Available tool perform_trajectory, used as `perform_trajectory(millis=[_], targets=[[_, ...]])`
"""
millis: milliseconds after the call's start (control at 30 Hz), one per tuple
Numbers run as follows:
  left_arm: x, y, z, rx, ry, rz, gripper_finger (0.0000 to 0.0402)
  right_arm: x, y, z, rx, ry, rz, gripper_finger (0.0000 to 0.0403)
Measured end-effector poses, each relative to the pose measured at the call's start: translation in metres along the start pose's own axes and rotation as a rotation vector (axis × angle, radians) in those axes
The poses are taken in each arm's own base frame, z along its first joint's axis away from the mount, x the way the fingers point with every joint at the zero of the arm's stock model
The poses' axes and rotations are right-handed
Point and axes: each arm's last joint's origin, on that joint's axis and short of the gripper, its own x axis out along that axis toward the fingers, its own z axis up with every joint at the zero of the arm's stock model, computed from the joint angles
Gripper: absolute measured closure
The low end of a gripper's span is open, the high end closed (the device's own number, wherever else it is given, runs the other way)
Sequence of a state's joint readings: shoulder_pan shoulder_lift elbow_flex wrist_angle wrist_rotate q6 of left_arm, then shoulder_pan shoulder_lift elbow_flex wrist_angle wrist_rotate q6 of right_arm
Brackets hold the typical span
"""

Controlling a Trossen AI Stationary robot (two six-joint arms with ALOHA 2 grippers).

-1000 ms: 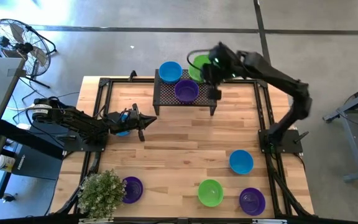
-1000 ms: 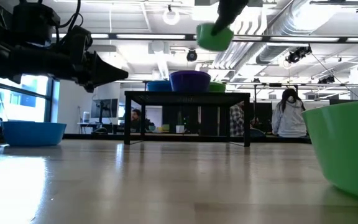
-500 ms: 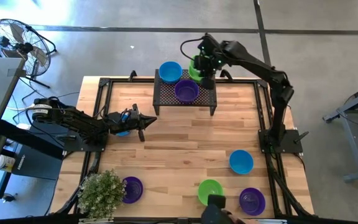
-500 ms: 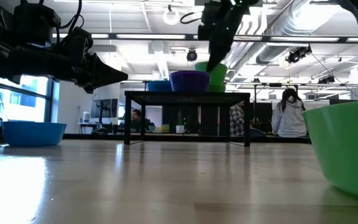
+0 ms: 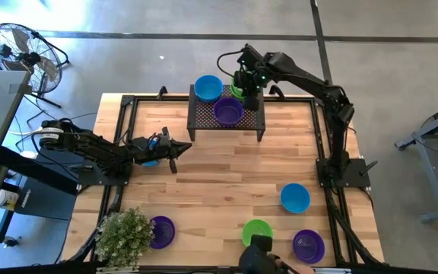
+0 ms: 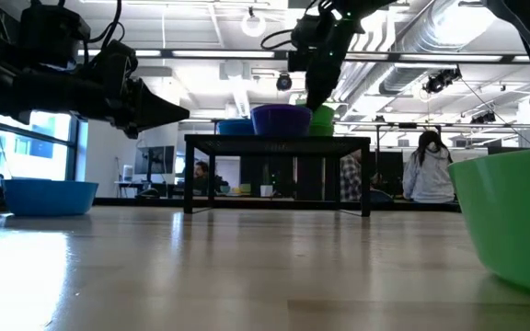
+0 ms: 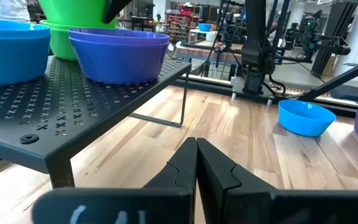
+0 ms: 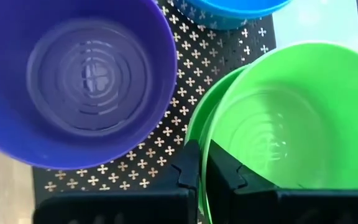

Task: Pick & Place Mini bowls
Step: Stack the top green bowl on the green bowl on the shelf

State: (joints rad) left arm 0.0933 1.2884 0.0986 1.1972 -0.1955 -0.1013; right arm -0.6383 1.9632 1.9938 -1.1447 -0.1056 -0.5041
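Observation:
A black perforated rack [image 5: 226, 114] at the table's far side carries a blue bowl [image 5: 208, 87], a purple bowl [image 5: 228, 111] and a green bowl [image 8: 196, 127]. My right gripper [image 5: 248, 82] is above the rack's far right corner, shut on a second green bowl [image 8: 278, 130] that sits inside the first one. My left gripper [image 5: 175, 148] hovers shut and empty over the table's left part, pointing right. A blue bowl [image 5: 150, 157] rests on the table under the left arm. My right gripper pinches the upper green bowl by its rim [image 8: 209, 149], with one finger [image 8: 188, 168] outside the wall and the other finger [image 8: 225, 177] inside. The fingers come from above, pointing down. The bowl sits slightly tilted in the green bowl below it on the rack.
Near the table's front right stand a blue bowl [image 5: 295, 198], a green bowl [image 5: 257, 230] and a purple bowl [image 5: 308, 245]. Front left are another purple bowl [image 5: 160, 230] and a potted plant [image 5: 124, 236]. A dark thing [image 5: 257, 257] shows at the near edge.
My right gripper has carried the green bowl from high above the rack's right end toward the far left and down, into the green bowl on the rack. A dark thing has come in at the table's near edge.

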Motion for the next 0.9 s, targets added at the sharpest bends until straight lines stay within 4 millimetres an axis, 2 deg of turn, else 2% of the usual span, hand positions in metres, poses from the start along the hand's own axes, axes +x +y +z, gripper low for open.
perform_trajectory(millis=[267, 567, 733, 900], targets=[[0.0, 0.0, 0.0, 0.001, 0.003, 0.0, 0.0401, 0.006, -0.002, 0.0, 0.006, 0.016, -0.012, 0.0378], [0.0, 0.0, 0.0, 0.001, 0.003, 0.0, 0.0401, 0.006, 0.002, 0.002, -0.003, 0.034, -0.048, 0.0306], [0.0, 0.0, 0.0, 0.001, 0.003, 0.0, 0.0401, -0.013, 0.008, 0.003, -0.018, 0.021, -0.104, 0.0278], [0.0, 0.0, 0.0, 0.001, 0.003, 0.0, 0.0401, -0.037, 0.014, 0.001, 0.004, -0.043, -0.069, 0.0274]])
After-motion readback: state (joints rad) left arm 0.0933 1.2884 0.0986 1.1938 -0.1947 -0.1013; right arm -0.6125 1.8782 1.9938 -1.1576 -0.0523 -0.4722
